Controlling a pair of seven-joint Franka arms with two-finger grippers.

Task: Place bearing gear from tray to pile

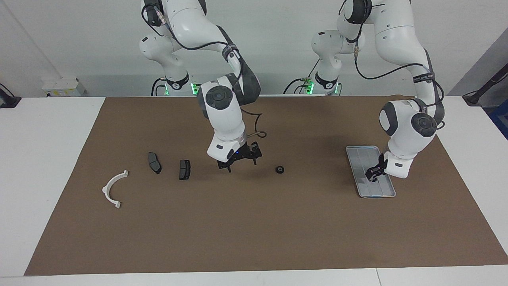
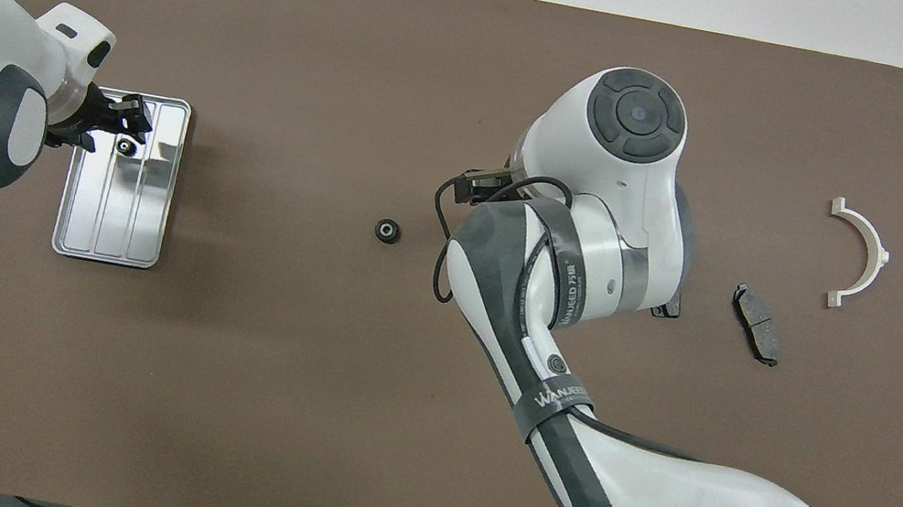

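Open right gripper (image 1: 241,163) hangs beside 2 pads (image 1: 184,169); left gripper (image 2: 123,127), perhaps half-open, over tray (image 2: 140,227).

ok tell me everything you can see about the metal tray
The tray is a flat silver-grey metal rectangle with rounded corners, a low raised rim and lengthwise ridges. It lies flat on the brown mat toward the left arm's end of the table. A small dark bearing gear sits in it, with the left hand low over that part.
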